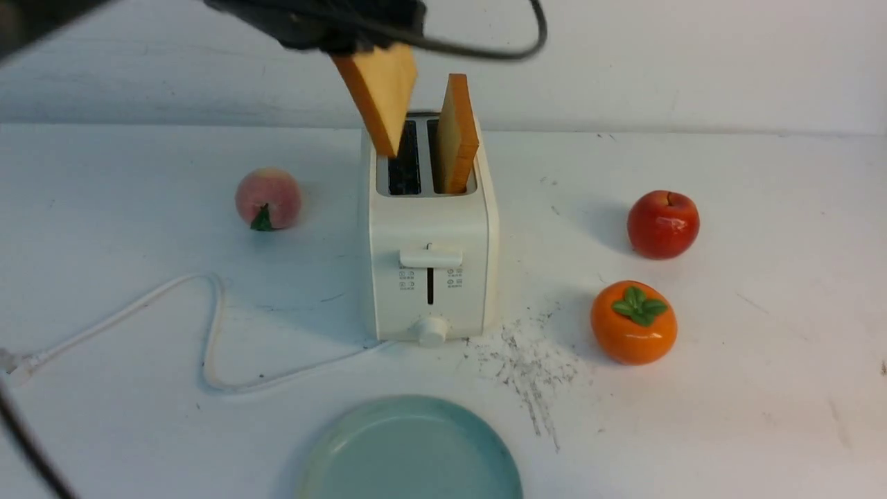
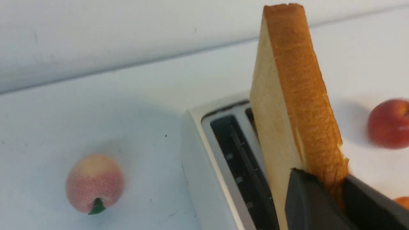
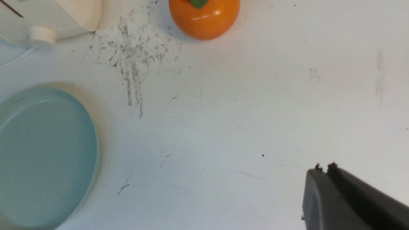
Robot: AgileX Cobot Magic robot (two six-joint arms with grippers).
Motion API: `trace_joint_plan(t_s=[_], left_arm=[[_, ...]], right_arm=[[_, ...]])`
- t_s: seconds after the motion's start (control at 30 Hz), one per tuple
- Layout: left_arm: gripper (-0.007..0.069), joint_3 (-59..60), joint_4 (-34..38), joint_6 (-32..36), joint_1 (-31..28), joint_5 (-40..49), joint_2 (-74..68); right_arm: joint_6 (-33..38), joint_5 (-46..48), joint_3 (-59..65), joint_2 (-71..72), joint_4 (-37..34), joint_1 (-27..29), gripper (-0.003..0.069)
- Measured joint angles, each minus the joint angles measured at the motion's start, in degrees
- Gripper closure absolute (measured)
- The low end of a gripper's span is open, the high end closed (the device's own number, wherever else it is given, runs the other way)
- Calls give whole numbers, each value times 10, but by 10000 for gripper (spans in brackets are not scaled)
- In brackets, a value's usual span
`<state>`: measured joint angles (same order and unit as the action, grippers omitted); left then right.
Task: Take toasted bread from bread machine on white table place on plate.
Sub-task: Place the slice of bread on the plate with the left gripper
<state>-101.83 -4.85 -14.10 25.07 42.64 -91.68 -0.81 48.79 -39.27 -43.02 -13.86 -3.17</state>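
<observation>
My left gripper [image 1: 371,47] is shut on one slice of toasted bread [image 1: 384,93], which hangs tilted just above the left slot of the bread machine [image 1: 429,229]. In the left wrist view the gripper [image 2: 332,188] pinches the slice [image 2: 287,95] by its crust edge over the empty dark slot [image 2: 243,166]. A second slice [image 1: 457,135] stands upright in the right slot. The teal plate [image 1: 412,450] lies empty on the white table [image 1: 762,388], in front of the bread machine. My right gripper [image 3: 324,167] is shut and empty above bare table, off to the side of the plate [image 3: 41,153].
A toy peach [image 1: 268,197] sits left of the bread machine. A red apple [image 1: 663,224] and an orange persimmon [image 1: 633,321] sit to its right. The white cord [image 1: 208,333] loops across the table at the front left. Dark scuff marks [image 1: 530,360] lie near the persimmon.
</observation>
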Motion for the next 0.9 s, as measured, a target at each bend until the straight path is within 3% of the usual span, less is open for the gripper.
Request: trace_joint_plan(t_s=[0.23,0.37,0.57,0.63,0.73,0.8,0.83,0.87,0.9], left_arm=[[568,32,73,8,0,106,165],[568,141,132,15,0,124,239],[568,390,241,39,0,0,335],[568,524,319,69,0,-88,355],[568,610,397,106,0,-154,355],[568,677,491,179,0,-206,347],[568,680,499,193,0,-209,346],[568,705,572,257,0,-226,338],[568,705,572,257,0,-226,338]], right_arm=[[0,-1,0,0,0,0,627],[0,-2,0,0,0,0,627],[0,-2,0,0,-3,0,627],[0,-2,0,0,-9,0,627],[0,-2,0,0,-15,0,627],[0,-2,0,0,-18,0,627],[0,-2,0,0,-18,0,627],[0,-2,0,0,-19,0,627],[0,-2,0,0,-19,0,627]])
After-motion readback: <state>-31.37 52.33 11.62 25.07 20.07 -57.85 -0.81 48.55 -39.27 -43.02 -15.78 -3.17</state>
